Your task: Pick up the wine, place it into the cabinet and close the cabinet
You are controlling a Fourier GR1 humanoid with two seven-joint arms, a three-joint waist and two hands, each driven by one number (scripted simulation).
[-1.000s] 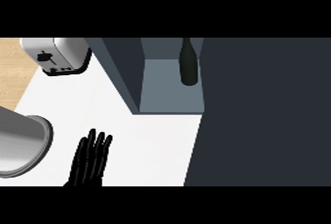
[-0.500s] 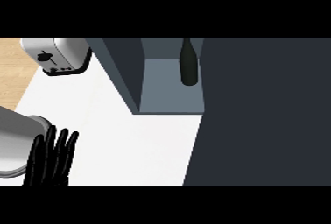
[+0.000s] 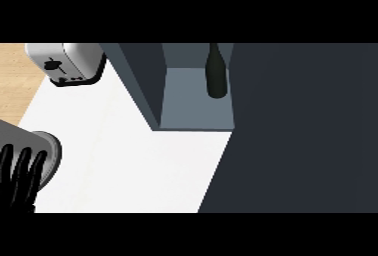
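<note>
**Dark bottle already in the cabinet; the door is left to close**

Glass first: the wine bottle (image 3: pixel 215 75) stands upright inside the cabinet (image 3: pixel 193 107), toward the back of its pale grey floor and near the right wall. The cabinet sits at the far edge of the white worktop (image 3: pixel 133 165), and its front is open to the view. So picking up and placing look done, as far as the head view shows.

The left hand (image 3: pixel 21 192) shows at the near left corner of the worktop. Its fingers are straight and slightly spread, pointing toward the far edge, and it holds nothing. It is well apart from both bottle and cabinet. The right hand is not in sight.

A large dark panel (image 3: pixel 303 130) fills the right side, from the cabinet's opening down to the near edge (probably the door swung open, though I cannot say for certain). If it is, closing it is the one step left, and no hand is on it now.

A toaster (image 3: pixel 66 62) sits at the far left corner, clear of the work.
</note>
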